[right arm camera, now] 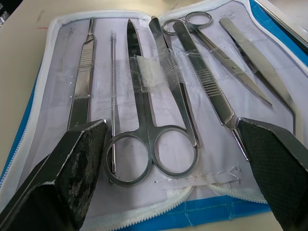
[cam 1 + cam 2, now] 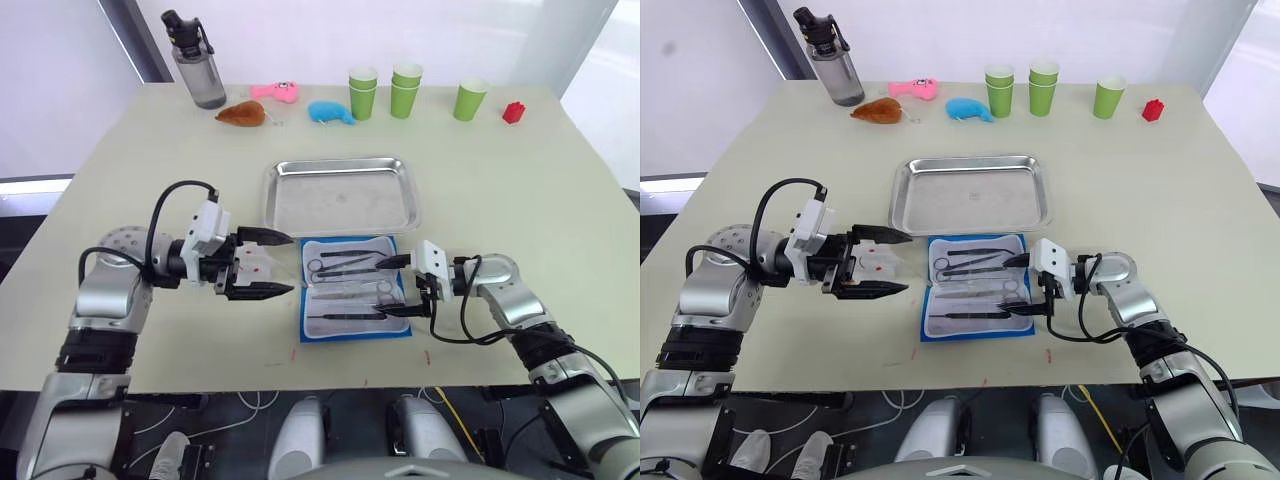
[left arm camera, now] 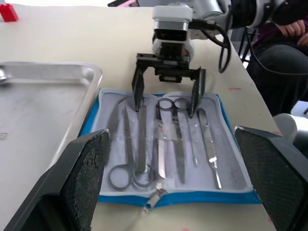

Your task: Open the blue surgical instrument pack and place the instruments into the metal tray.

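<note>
Pale counter point(image 2: 520, 190), window-lit, backed by a white wall.

Item: blue surgical instrument pack point(image 2: 356, 290). Lies open and flat at 6 o'clock of the metal tray point(image 2: 341, 194), just beside its near rim. Pale lining up, blue border showing.

Item: instruments point(image 1: 159, 91). Still in the pack, side by side: ring-handled scissors, forceps, tweezers, a slim probe, a flat handle. A clear strap crosses the middle ones.

Item: metal tray. No instruments in it.

Item: right pincer point(image 2: 398, 287). Fingers spread wide over the pack's 3 o'clock edge, gripping nothing.

Item: left pincer point(image 2: 268, 264). Fingers apart, empty, at 9 o'clock of the pack, clear of it.

Progress, as judged: opening done; transfer of instruments not begun, all of it left.

Unclear: exact instrument count, as shafts overlap; whether the right fingertips touch the lining; lettering on the cover, which faces down.
</note>
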Tool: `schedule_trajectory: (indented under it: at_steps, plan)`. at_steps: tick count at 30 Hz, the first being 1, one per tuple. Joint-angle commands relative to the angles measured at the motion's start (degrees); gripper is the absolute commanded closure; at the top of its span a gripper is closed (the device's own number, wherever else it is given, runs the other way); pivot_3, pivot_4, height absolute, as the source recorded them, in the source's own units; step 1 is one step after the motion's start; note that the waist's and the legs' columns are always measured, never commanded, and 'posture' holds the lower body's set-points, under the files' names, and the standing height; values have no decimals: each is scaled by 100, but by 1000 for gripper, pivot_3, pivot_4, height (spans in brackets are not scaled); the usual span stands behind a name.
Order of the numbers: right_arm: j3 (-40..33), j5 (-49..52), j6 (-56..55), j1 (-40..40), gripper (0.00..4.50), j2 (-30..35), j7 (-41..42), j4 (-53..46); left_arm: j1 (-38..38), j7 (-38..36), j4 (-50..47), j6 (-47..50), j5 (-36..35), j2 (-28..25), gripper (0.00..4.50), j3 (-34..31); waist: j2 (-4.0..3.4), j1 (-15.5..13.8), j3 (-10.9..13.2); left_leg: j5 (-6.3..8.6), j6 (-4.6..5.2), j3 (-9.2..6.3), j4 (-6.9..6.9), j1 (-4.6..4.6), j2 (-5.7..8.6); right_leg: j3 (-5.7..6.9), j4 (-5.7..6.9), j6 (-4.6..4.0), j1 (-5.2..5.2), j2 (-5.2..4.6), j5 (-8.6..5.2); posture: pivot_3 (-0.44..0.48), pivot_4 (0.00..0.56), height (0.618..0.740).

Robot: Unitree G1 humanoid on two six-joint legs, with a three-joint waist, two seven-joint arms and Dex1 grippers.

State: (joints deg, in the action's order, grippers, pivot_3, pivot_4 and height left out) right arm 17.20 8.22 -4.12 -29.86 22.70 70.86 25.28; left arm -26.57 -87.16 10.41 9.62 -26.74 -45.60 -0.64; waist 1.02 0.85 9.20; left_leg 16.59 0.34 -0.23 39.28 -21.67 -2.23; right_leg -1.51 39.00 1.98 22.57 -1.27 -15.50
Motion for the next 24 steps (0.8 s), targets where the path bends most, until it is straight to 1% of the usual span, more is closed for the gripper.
schedule_trajectory:
  at_steps: [1,4,5,8,10,18,21,24]
  plan:
    - [347,-450,256,199,0,5,-53,434,-335,60,280,32,177,72,89,99,-1,1,-1,0,0,0,0,1,0,-1,0,0,0,1,0,0,150,734]
    - [355,-459,272,162,0,-36,-59,459,-596,99,625,-40,319,172,840,154,0,23,-2,0,0,0,0,2,-7,-5,-1,-4,1,12,2,0,150,734]
    - [357,-460,279,143,0,-59,-63,469,-702,142,765,-123,410,226,1341,177,-1,33,-2,0,0,0,0,1,-10,-5,-1,-6,2,16,4,0,150,734]
    - [324,-449,254,71,0,-118,-101,543,-1097,252,1277,-294,825,432,1341,431,0,30,-2,0,0,-1,-1,1,-13,-2,0,-12,2,20,7,0,150,734]
    - [293,-446,224,35,0,-155,-132,625,-1281,202,1579,-459,1033,525,1341,574,1,30,-3,0,-1,2,2,4,-13,-3,0,-17,1,25,11,0,150,734]
    - [277,-473,138,21,0,-259,-187,778,-1845,149,2602,-971,1612,853,1341,942,2,132,-4,-2,-2,-3,2,5,-14,-9,3,-22,2,33,14,0,150,734]
    - [279,-483,114,12,0,-290,-209,805,-2001,176,2914,-1170,1774,1024,2140,1009,4,137,-5,-2,-2,-1,3,6,-13,-11,3,-21,1,32,15,0,150,734]
    - [273,-493,87,-17,0,-322,-226,834,-2109,133,3226,-1413,1903,1125,2140,1028,4,165,-5,-2,-2,-1,3,7,-14,-12,6,-21,2,35,15,0,150,734]
